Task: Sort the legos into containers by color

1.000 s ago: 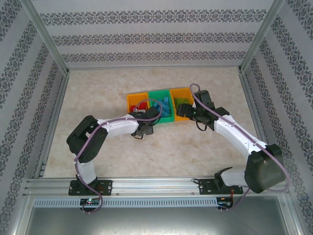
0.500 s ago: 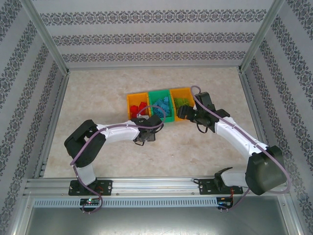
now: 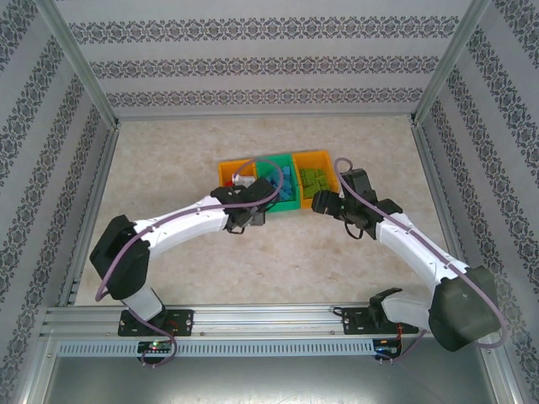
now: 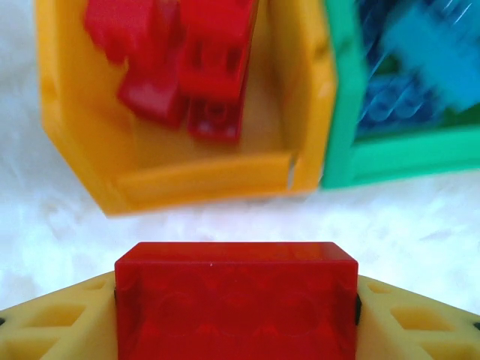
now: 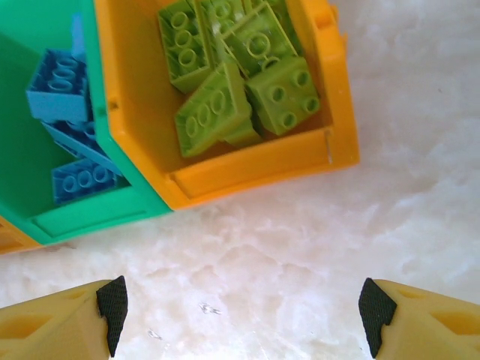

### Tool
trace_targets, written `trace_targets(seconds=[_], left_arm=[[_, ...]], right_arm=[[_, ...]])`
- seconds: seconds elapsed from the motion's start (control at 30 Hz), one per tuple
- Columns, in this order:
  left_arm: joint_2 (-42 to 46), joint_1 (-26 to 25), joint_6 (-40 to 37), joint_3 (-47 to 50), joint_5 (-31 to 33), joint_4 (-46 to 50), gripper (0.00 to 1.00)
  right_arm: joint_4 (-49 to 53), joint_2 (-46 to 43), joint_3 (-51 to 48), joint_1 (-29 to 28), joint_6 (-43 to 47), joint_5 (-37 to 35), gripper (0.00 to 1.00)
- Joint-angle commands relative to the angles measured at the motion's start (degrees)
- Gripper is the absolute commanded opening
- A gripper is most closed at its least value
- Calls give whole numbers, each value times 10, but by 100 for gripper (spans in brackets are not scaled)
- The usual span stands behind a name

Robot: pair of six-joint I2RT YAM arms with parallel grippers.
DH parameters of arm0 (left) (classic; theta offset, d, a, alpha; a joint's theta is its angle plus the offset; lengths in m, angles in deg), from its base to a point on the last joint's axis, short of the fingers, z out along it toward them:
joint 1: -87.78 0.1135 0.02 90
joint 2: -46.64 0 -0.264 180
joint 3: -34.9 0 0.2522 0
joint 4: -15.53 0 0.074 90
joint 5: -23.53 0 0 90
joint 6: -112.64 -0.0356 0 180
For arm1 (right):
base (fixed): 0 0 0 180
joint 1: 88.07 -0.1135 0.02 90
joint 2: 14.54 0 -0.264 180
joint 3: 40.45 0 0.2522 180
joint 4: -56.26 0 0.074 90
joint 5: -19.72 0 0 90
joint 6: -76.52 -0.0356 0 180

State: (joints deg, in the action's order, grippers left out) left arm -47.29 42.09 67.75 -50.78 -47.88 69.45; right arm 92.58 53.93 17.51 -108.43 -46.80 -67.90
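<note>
Left arm [image 3: 168, 225] has swung its elbow out left and nearer; right gripper [image 5: 241, 307] has backed off the bins a bit. Now left gripper [image 3: 239, 220] is clamped on a red lego [image 4: 236, 296], just near of the left orange bin [image 4: 202, 180] with the other red legos [image 4: 214, 67]. The right gripper is open and empty over the counter [image 5: 285, 247], near of the right orange bin [image 5: 255, 169] with lime legos [image 5: 225, 97]. Blue legos [image 5: 64, 90] sit in the green bin [image 5: 82, 214].

Showed white link shells on the left arm [image 3: 181, 225] and right arm [image 3: 417, 244], with bulky black joint housings [image 3: 118, 257]. Carried a mauve cable [image 3: 338, 167] looped along each. Sat on black bases [image 3: 156, 321]. Ended, at the right gripper [image 5: 240, 315], in hollow yellow fingers [image 5: 52, 322] faced with black pads [image 5: 114, 304].
</note>
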Motion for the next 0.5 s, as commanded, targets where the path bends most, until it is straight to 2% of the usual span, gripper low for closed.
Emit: trace_targets(seconds=[0.0,0.23,0.47], left_arm=[[10,44,-67,-31,28,24,58],[-45,141,-123,-97,-54,-14,58],[-137,173,-153,-184,-86,-4,58]], right_arm=[[6,-23,-23,3,-11,-17,84],[12,-53,-40,5,-17,-26,85],[23,-67,-44,8,-17,-33,85]])
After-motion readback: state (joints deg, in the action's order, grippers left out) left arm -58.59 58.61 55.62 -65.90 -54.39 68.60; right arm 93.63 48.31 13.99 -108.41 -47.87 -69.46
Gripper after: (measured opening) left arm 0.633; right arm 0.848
